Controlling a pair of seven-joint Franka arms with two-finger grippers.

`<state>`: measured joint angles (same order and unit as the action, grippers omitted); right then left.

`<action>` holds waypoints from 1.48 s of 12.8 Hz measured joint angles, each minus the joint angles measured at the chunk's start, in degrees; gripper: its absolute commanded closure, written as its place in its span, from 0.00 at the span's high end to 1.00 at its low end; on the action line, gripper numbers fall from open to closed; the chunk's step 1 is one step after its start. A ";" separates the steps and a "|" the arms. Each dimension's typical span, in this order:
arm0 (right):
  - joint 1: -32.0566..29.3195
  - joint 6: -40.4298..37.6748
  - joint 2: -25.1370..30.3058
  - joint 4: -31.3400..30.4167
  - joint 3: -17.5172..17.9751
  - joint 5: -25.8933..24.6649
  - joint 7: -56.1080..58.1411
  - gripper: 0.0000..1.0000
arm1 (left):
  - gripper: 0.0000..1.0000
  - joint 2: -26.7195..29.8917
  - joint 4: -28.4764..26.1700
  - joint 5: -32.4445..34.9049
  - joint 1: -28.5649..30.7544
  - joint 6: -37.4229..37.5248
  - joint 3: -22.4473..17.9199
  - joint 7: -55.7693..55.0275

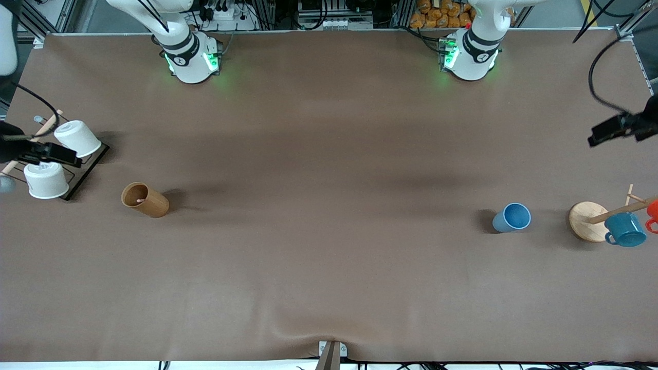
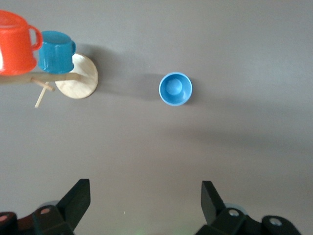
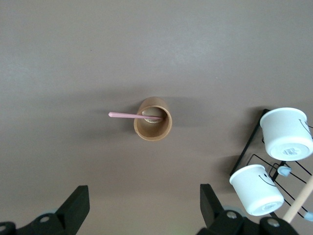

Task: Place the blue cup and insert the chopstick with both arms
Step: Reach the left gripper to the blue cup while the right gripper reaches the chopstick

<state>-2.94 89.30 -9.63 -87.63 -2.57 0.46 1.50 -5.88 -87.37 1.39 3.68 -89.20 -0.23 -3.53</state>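
The blue cup [image 1: 512, 218] is seen upright and mouth-up on the table [image 1: 329, 246], near the edge at the left arm's end, just beside the round wooden base of a mug rack [image 1: 588, 221] from which a teal mug [image 1: 625, 229] and an orange mug [image 2: 17, 43] hang. The chopstick [image 3: 132, 116] is found toward the right arm's end, its lower tip standing in a brown wooden cup [image 1: 145, 200] and its length leaning out over the rim, which leaves the upper part free to be gripped. A black rack with two white cups [image 1: 77, 139] is set at that same edge. The left gripper [image 2: 145, 205] is held high over the table close to the blue cup, its jaws spread wide and empty; the right gripper [image 3: 145, 205] is held likewise over the table close to the brown cup, wide and empty. Each arm appears to be moving toward its own object so that both pickups can be started, and nothing has yet been grasped.
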 measured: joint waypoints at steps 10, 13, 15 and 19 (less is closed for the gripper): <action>1.71 2.41 -4.42 0.03 0.15 -0.56 2.99 1.00 | 1.00 -7.31 -15.40 0.00 2.45 -23.33 0.27 2.32; 3.32 2.52 -5.93 0.02 0.23 -0.66 5.95 1.00 | 1.00 -9.48 -18.57 0.00 2.14 -26.42 0.84 3.70; 4.69 2.53 -7.01 0.01 0.25 -0.87 8.50 1.00 | 1.00 -11.27 -18.82 0.00 2.10 -28.02 1.09 3.70; 5.06 2.98 -9.94 0.03 0.22 -2.83 14.22 1.00 | 0.96 -15.02 -18.89 -0.58 2.11 -33.34 1.28 3.69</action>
<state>2.12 92.28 -19.56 -87.60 -2.35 -2.38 15.72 -20.90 -106.26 0.81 5.79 -122.54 1.06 0.16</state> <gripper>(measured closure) 0.000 0.000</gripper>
